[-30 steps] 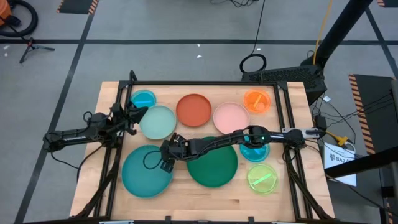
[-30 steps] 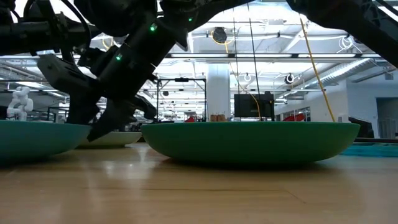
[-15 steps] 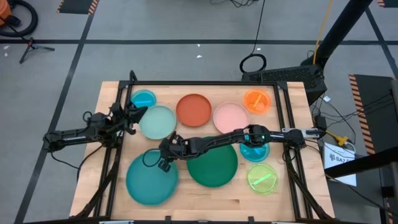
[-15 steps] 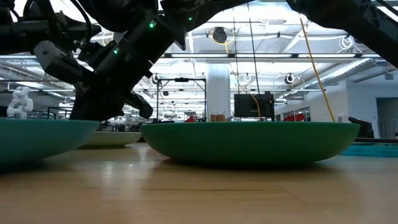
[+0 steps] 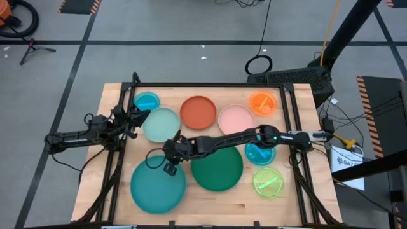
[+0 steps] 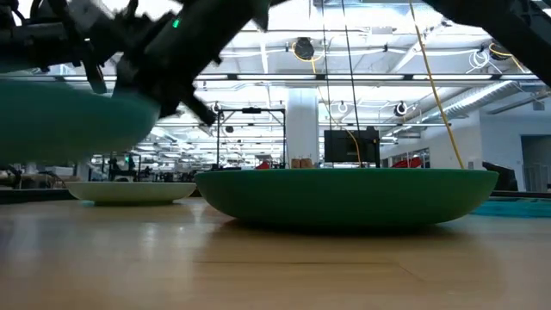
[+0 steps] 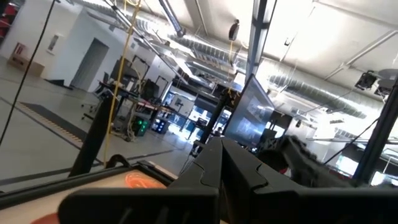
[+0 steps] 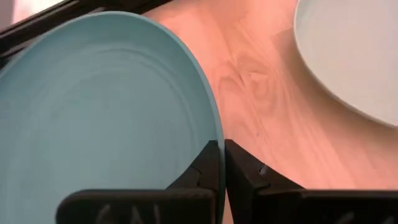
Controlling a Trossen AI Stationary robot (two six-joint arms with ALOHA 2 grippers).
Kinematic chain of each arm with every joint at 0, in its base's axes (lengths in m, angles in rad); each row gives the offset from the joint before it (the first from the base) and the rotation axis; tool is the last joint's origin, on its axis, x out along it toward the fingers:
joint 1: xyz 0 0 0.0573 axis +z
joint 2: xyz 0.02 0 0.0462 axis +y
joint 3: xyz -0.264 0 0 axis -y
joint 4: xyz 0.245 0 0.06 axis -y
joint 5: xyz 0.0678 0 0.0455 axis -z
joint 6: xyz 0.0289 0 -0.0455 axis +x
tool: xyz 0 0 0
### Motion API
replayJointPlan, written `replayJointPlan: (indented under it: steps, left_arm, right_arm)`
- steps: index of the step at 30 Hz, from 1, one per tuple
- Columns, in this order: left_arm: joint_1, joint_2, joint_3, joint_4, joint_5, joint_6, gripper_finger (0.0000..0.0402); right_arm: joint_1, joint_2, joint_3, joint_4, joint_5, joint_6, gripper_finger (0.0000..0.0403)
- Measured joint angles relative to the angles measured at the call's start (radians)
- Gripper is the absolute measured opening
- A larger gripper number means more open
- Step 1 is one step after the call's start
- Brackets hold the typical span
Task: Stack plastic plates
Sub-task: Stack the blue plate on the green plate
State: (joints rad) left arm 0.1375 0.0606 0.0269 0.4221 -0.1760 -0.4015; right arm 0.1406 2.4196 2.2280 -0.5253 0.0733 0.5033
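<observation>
1. The right gripper [image 5: 166,159] has its fingers pinched on the rim of the teal plate [image 5: 158,186], at the plate's edge nearest the table's middle; the right wrist view shows the two dark fingers [image 8: 208,167] pressed together over that rim.
2. The teal plate is lifted clear of the wooden table [image 5: 210,202] in the low view [image 6: 69,125], at the front left.
3. Just beside it lies the dark green plate [image 5: 217,168], flat on the wood.
4. Behind these sit the mint plate [image 5: 161,124], red-orange plate [image 5: 198,112] and pink plate [image 5: 236,120].
5. The small blue plate [image 5: 147,101], orange plate [image 5: 262,103] and lime plate [image 5: 268,182] lie towards the edges.
6. The left gripper [image 5: 141,115], fingers together and empty, waits beside the mint plate.
</observation>
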Motion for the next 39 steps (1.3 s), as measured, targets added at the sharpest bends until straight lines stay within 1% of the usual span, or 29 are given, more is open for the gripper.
replayJointPlan:
  steps: [4,6,10,13,16,19,22,25,28,30,33,36,39]
  left_arm:
    - [-0.005,0.0,0.0,0.002,0.0,-0.001,0.0006]
    - [-0.005,0.0,0.0,0.002,0.0,-0.005,0.0006]
    - [-0.005,0.0,0.0,0.002,0.0,-0.01,0.0006]
    - [-0.005,0.0,0.0,0.0,0.0,-0.021,0.0006]
    - [-0.005,0.0,0.0,-0.002,0.0,-0.023,0.0006]
    - [-0.005,0.0,-0.001,-0.007,0.001,-0.029,0.0006]
    - [-0.005,0.0,-0.001,-0.015,0.001,-0.033,0.0006]
    - [-0.005,0.0,-0.001,-0.023,0.008,-0.046,0.0006]
    - [-0.005,0.0,-0.001,-0.028,0.01,-0.053,0.0006]
    - [-0.005,0.0,-0.001,-0.029,0.01,-0.053,0.0006]
    - [-0.005,0.0,-0.001,-0.029,0.01,-0.039,0.0006]
    - [-0.005,0.0,-0.001,-0.043,0.01,-0.027,0.0006]
    - [-0.005,0.0,-0.002,-0.055,0.01,-0.035,0.0006]
  right_arm:
    - [0.013,-0.07,0.0,-0.084,-0.055,-0.047,0.0003]
    - [0.025,-0.103,0.0,-0.157,-0.084,-0.068,0.0003]
    - [0.045,-0.16,0.0,-0.322,-0.101,-0.111,0.0003]
    - [0.051,-0.196,0.001,-0.474,-0.047,-0.113,0.0003]
    - [0.052,-0.224,0.0,-0.579,-0.013,-0.105,0.0003]
    - [0.059,-0.267,-0.006,-0.641,0.023,-0.108,0.0003]
    - [0.062,-0.333,-0.063,-0.657,0.035,-0.112,0.0003]
    - [0.061,-0.432,-0.199,-0.626,0.079,-0.1,0.0003]
    - [0.049,-0.58,-0.417,-0.511,0.119,-0.078,0.0003]
    - [0.04,-0.689,-0.595,-0.355,0.142,-0.056,0.0003]
    - [0.021,-0.831,-0.879,-0.086,0.136,-0.045,0.0003]
    - [-0.009,-0.943,-1.131,0.145,0.133,-0.03,0.0003]
    - [-0.04,-1.024,-1.335,0.349,0.136,0.004,0.0004]
